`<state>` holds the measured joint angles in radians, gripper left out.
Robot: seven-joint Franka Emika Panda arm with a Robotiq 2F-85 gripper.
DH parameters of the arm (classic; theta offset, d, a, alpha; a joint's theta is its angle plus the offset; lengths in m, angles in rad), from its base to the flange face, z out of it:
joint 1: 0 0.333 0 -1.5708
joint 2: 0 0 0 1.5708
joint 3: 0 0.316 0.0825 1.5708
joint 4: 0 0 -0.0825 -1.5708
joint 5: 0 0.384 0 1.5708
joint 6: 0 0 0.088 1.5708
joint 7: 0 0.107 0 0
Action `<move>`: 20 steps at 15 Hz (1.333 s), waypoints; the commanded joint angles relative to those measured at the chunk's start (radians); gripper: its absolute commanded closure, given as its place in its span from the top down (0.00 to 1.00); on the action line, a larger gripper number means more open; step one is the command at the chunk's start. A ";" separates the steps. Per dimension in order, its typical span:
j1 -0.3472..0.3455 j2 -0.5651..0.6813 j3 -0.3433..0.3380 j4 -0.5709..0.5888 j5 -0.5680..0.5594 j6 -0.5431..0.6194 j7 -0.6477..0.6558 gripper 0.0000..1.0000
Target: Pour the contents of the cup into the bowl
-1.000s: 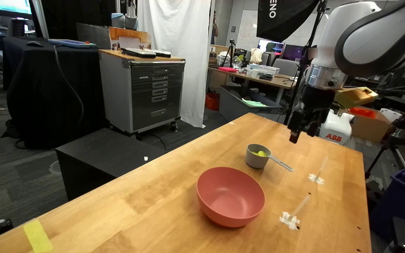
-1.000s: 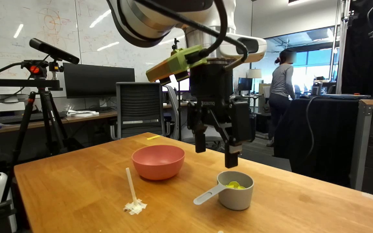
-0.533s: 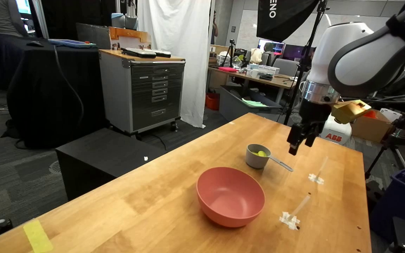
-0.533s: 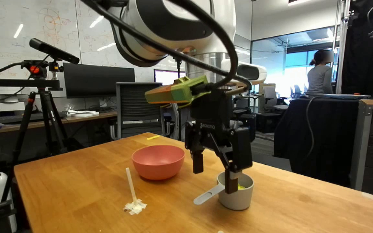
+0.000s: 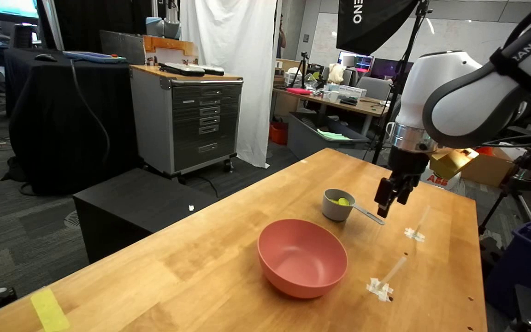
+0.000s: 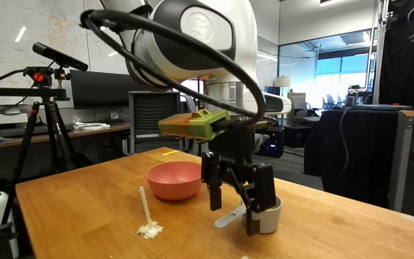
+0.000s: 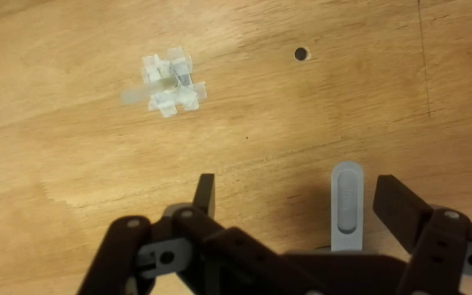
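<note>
Straddling the handle [image 7: 347, 200], but off-centre

We have the gripper [image 7: 295, 192] spread wide, with nothing in its grasp. In the wrist view the handle runs near to far between the two fingers [image 7: 400, 213], its long axis square across the line on which they would close, so to our eye the wrist is well turned. It sits right of the middle, though: just beside the right finger, touching neither, and well apart from the left one. We judge that a small shift to the right would centre it; closing from here would likely let the right finger meet the handle first and swing the cup [image 5: 336, 212].

In an exterior view the cup stands upright on the table [image 5: 228, 240], left of the gripper, its handle pointing right and near. How much lower the gripper must go we cannot tell. The yellow pieces [image 5: 343, 201] lie in the cup, and the bowl [image 5: 302, 288] stands near and left of it, apart. We take this as the approach to the grasp, with lifting and pouring to come.
</note>
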<state>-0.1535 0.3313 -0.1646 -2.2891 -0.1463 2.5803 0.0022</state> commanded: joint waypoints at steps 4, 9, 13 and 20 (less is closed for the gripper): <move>0.021 -0.004 0.009 -0.010 -0.003 0.044 -0.018 1.00; 0.034 0.014 0.009 0.000 -0.010 0.051 -0.012 1.00; 0.035 0.030 0.005 0.004 -0.011 0.056 -0.008 1.00; 0.034 0.053 0.008 0.010 -0.001 0.059 -0.005 1.00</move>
<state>-0.1235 0.3760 -0.1535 -2.2878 -0.1466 2.6203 0.0000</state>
